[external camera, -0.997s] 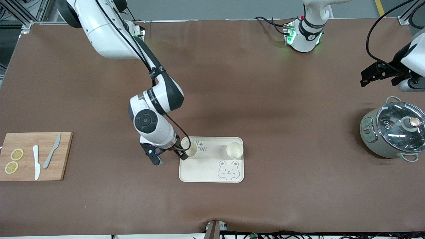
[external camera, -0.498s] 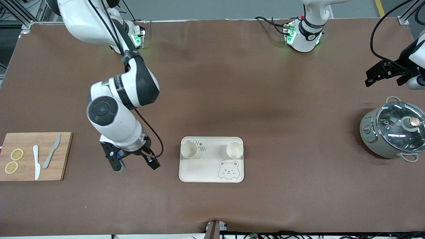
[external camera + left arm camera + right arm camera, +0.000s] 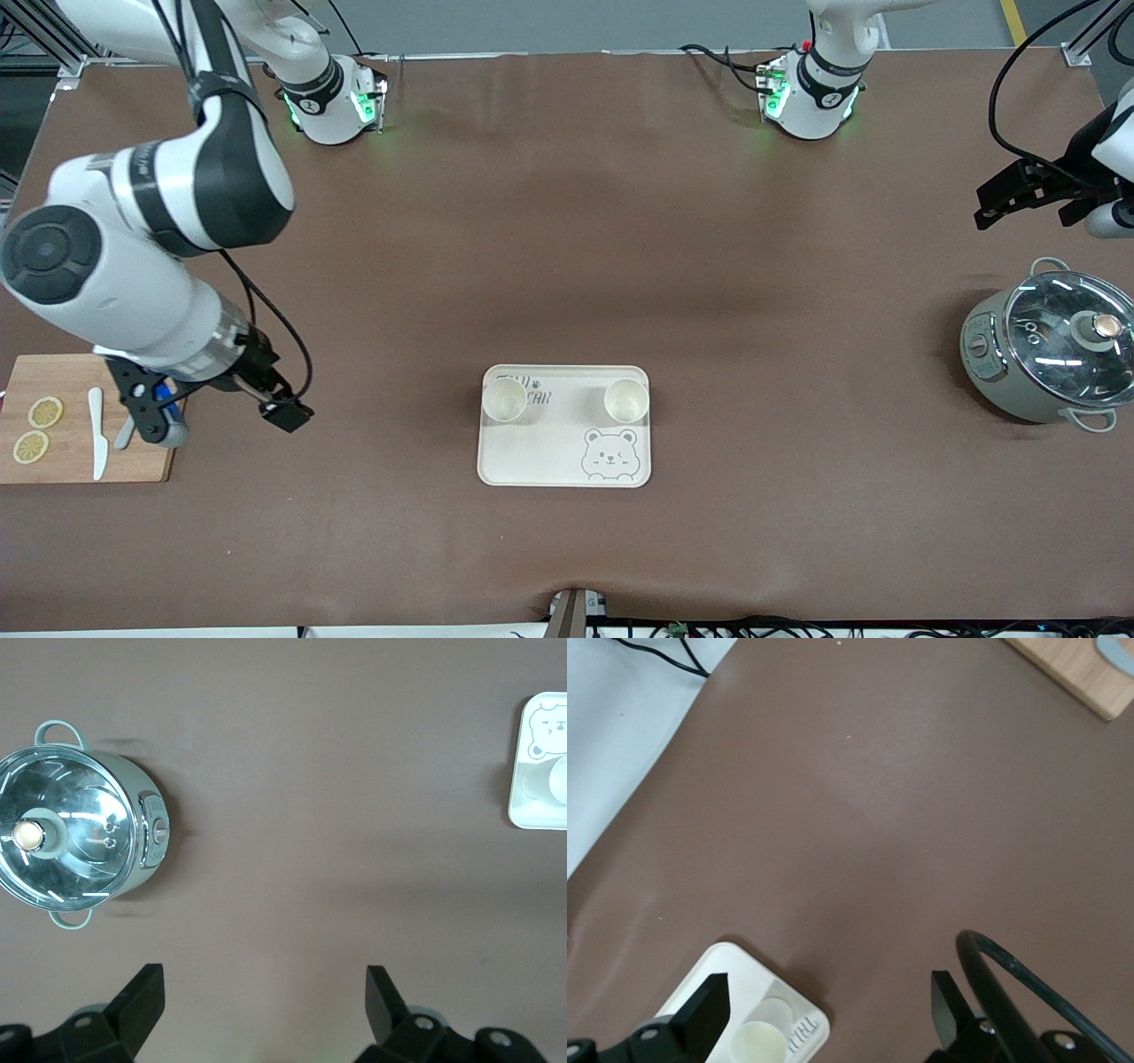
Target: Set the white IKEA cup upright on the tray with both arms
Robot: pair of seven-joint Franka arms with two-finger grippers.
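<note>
Two white cups stand upright on the tray [image 3: 564, 443], mouths up: one cup [image 3: 504, 400] at the corner toward the right arm's end of the counter, the other cup [image 3: 625, 400] at the corner toward the left arm's end. Both sit on the tray's edge farther from the front camera, apart from each other and from the bear drawing.

The right gripper [image 3: 217, 425] hangs over the edge of the cutting board [image 3: 53, 470] and the counter [image 3: 567, 221] beside it, fingers spread wide and empty, well apart from the tray. The left gripper [image 3: 1028, 195] waits over the counter near the pot [image 3: 1050, 347], fingers open and empty.

Judgement: neither cup lies within reach of any fingers; the right gripper is the nearer to the tray. Placement appears complete, with no further grasp called for.
</note>
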